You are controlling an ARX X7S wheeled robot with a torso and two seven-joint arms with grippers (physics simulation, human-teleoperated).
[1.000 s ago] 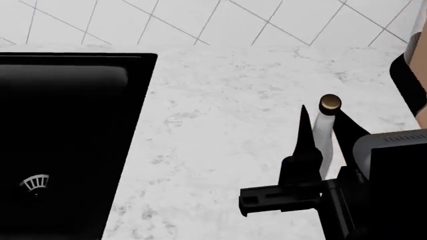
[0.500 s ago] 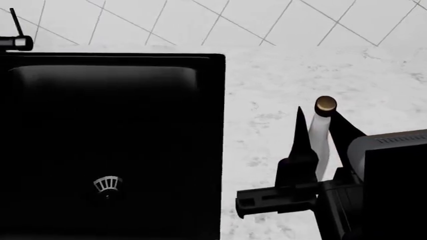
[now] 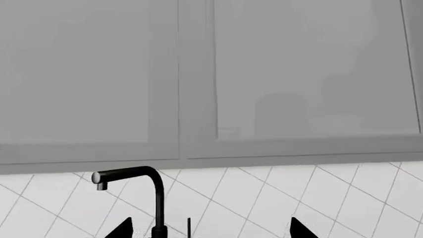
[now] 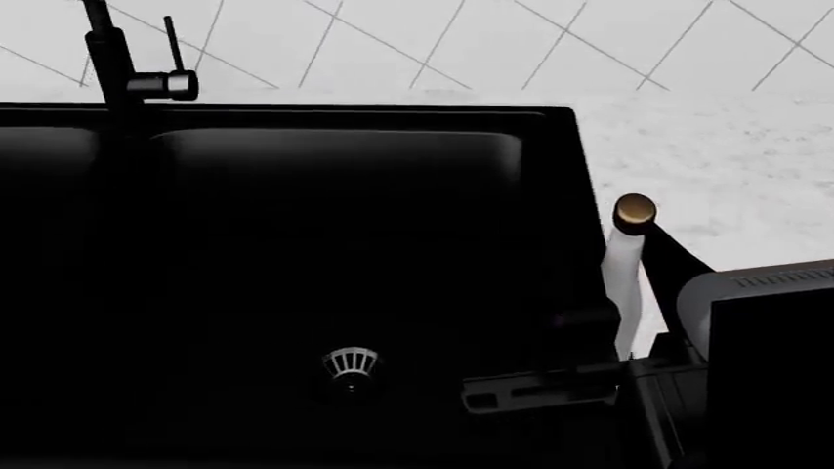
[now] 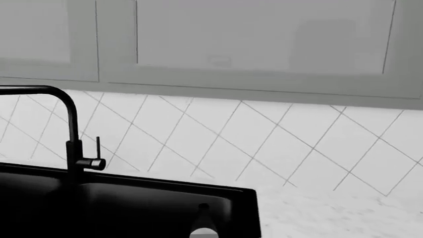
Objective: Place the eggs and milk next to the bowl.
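Head view, right pincer (image 4: 623,256) clamping the unlabelled milk (image 4: 624,274), black sink (image 4: 312,244) beneath, left pincer's state unclear

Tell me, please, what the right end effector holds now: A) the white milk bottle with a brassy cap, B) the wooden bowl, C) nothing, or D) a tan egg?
A: in the head view, the right end effector grips the milk bottle, its fingers either side of the white body.

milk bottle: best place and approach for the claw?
Grip the milk on its straight white body below the narrow neck and brassy cap, coming in level from the robot's side. It stands upright and slim, so the fingers can close across it. The right claw already appears to straddle that section.
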